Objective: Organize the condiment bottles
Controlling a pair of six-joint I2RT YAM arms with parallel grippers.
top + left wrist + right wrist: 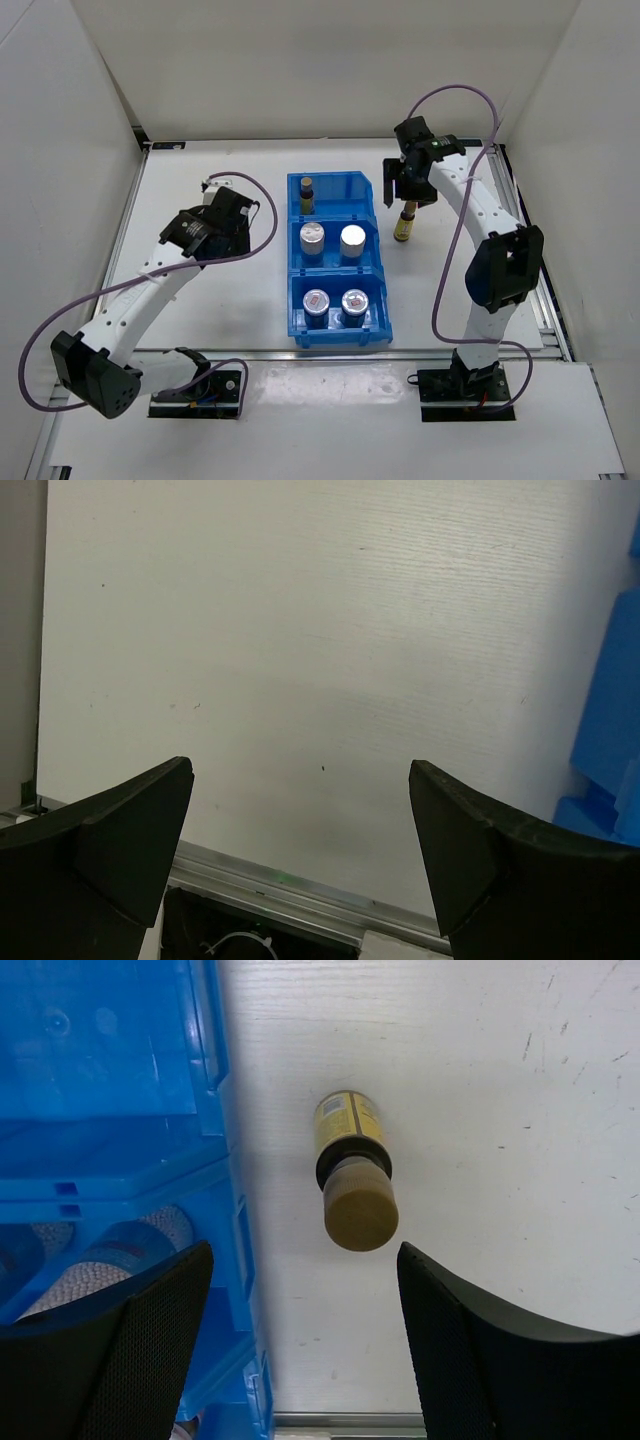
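Note:
A blue three-compartment bin [381,250] stands mid-table. Its far compartment holds one slim dark-brown bottle [307,190]. The middle one holds two silver-capped bottles [313,238] [353,239]. The near one holds two grey jars with red-white lids [317,303] [354,303]. A second dark-brown bottle with a gold cap [404,225] stands on the table just right of the bin, and also shows in the right wrist view [350,1165]. My right gripper [403,183] [303,1255] hovers above it, open and empty. My left gripper [222,205] [300,770] is open and empty, left of the bin.
White walls enclose the table on three sides. A metal rail [525,215] runs along the right edge. The bin's side [610,710] shows at the right of the left wrist view, and its wall [215,1110] lies close left of the lone bottle.

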